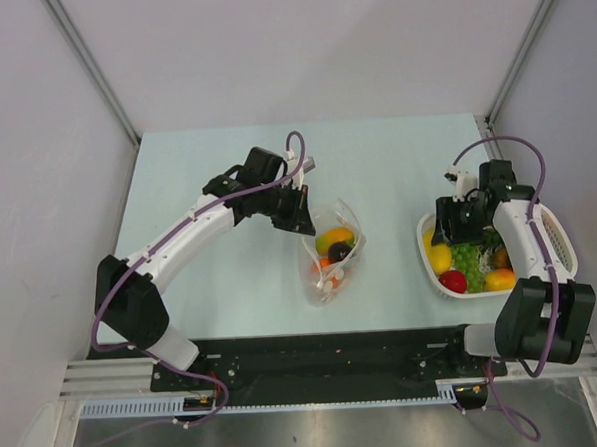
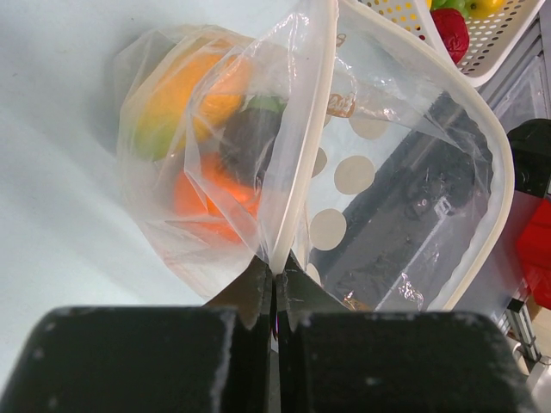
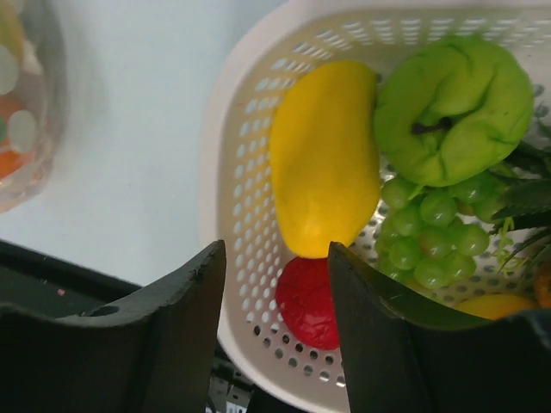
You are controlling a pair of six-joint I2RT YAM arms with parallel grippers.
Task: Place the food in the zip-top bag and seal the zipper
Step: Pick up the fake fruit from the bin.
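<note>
The clear zip-top bag (image 1: 332, 252) lies mid-table with orange, yellow-green and dark food pieces inside (image 2: 202, 138). My left gripper (image 1: 296, 210) is shut on the bag's rim, pinching the whitish zipper strip (image 2: 301, 163) and holding the mouth up. My right gripper (image 1: 465, 215) is open and empty above the white basket (image 1: 560, 242). In the right wrist view its fingers (image 3: 181, 301) straddle the basket's rim, above a yellow mango (image 3: 325, 155) and a red piece (image 3: 312, 301). Green grapes (image 3: 430, 228) and a green fruit (image 3: 452, 103) lie beside them.
The white slotted basket (image 3: 245, 189) stands at the right edge of the table with several food pieces in it. The black base rail (image 1: 315, 355) runs along the near edge. Grey walls close in the left, right and back.
</note>
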